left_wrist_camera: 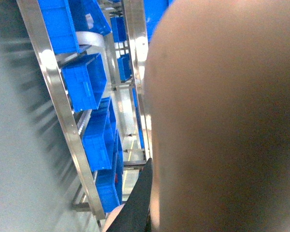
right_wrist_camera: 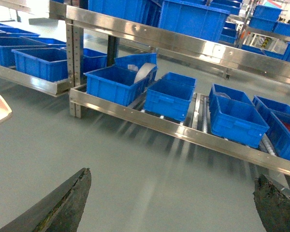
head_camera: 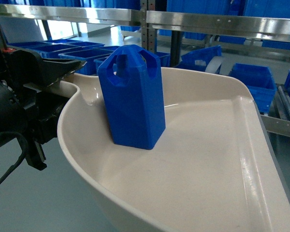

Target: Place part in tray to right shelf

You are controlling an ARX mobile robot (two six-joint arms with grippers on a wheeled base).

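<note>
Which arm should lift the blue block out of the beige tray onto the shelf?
Right. Its gripper is open and empty, facing the steel flow rack; the left arm is gripping the rim of the beige plastic tray carrying the upright blue plastic block.

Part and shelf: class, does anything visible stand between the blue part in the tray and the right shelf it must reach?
Nothing visible does. The part stands upright in the tray, and only bare grey floor lies before the shelf. Blue crates fill much of the rollers.
</note>
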